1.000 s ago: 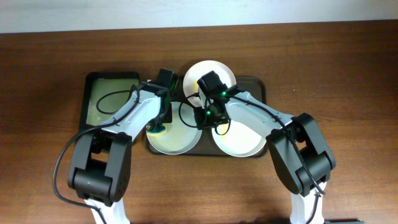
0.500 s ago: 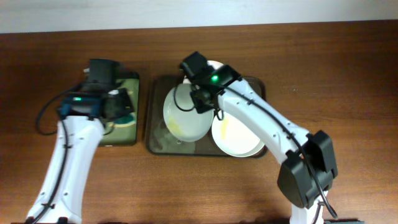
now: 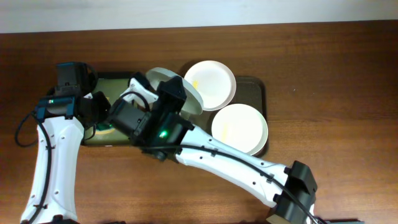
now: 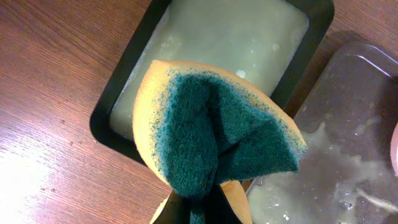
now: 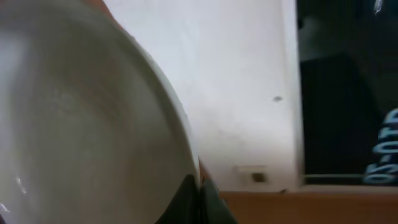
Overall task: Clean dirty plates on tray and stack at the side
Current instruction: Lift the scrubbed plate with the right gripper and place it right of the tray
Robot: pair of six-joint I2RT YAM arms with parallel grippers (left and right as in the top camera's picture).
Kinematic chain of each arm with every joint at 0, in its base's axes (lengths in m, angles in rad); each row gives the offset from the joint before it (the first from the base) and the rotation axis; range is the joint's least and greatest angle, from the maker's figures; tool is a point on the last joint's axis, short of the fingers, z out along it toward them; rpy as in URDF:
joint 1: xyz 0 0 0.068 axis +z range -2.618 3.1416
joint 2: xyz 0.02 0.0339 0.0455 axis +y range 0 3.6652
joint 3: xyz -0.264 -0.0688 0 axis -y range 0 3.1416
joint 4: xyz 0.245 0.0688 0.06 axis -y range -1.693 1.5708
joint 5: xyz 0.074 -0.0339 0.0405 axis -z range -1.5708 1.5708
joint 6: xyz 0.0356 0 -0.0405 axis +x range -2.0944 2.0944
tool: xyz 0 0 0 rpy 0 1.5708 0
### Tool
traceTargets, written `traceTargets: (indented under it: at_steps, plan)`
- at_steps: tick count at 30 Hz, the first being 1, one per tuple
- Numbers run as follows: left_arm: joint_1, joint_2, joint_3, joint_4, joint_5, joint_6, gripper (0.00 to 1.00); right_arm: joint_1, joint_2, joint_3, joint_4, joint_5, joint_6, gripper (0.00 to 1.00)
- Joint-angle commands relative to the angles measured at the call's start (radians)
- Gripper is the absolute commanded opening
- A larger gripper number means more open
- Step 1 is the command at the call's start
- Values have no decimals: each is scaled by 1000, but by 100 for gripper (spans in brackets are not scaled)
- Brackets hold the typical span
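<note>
left gripper: fingers pinching the sponge. only the dark finger bases show at the bottom edge of the wrist view.
sponge: folded between the left fingers, green scrub side out, yellow foam along the edges. it fans out past the fingertips.
sponge tray: small and black, beyond the left fingertips and under the sponge, holding cloudy pale liquid. it sits on the table.
right gripper: fingers pressed on the rim of the held plate. the rim runs down into the pinch at the bottom of the wrist view.
held plate: white, lifted and tilted. its bowl spreads up and to the left of the right fingers. overhead it hangs over the left end of the tray, just beside the sponge tray.
tray: dark, wet, with soapy streaks on its bare floor. that floor lies to the right of the left fingers.
far plate: flat on the tray, just past the held plate on the side away from the left fingers, with a small yellow smear near its left edge.
near plate: flat on the tray's right end, apart from both sets of fingers, its rim just beside the far plate. cannot tell whether they touch.
</note>
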Motion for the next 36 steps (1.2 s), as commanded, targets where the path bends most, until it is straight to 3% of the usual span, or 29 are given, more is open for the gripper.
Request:
traceTargets:
  at_steps: [1, 4, 6, 7, 8, 9, 13, 16, 18, 22, 25, 27, 32, 36]
  plan:
    - [3, -16, -3, -6, 11, -6, 0, 4, -29, 23, 23, 81, -143, 4]
    - [3, -16, -7, -5, 10, -6, 0, 3, -29, 23, 25, 80, -132, 4]
    - [3, -16, -7, -5, 10, -6, 0, -5, -29, 20, 12, 17, 80, 4]
    - [3, -16, -7, -5, 10, -6, 0, -16, -28, 15, -25, -122, 190, 4]
    - [3, -16, -7, -5, 7, -6, 0, -48, -19, -6, -66, -379, 182, 4]
    - [3, -16, -7, -5, 7, -6, 0, -79, -3, -18, -109, -443, 148, 4]
    - [3, -16, -7, 6, 7, -6, 0, -89, -72, 8, -230, -198, 320, 4]
    - [3, -16, -7, 3, 7, -5, 0, -148, -188, 11, -183, -254, 452, 4]
    - [3, -16, -7, 5, 7, -5, 0, -275, -233, 11, -169, -509, 464, 4]
    - [3, -16, -7, 9, 7, -5, 0, -687, -203, -12, -189, -1150, 464, 4]
    - [3, -16, -7, 9, 7, -5, 0, -972, -134, -36, -190, -1400, 464, 4]
    - [3, -16, -7, 9, 7, -5, 0, -1157, -86, -85, -190, -1459, 464, 4]
    - [3, -16, -7, 10, 7, -6, 0, -1438, 34, -220, -83, -1458, 464, 4]
    - [3, -16, -7, 11, 7, -6, 0, -1509, 89, -234, -17, -1458, 464, 4]
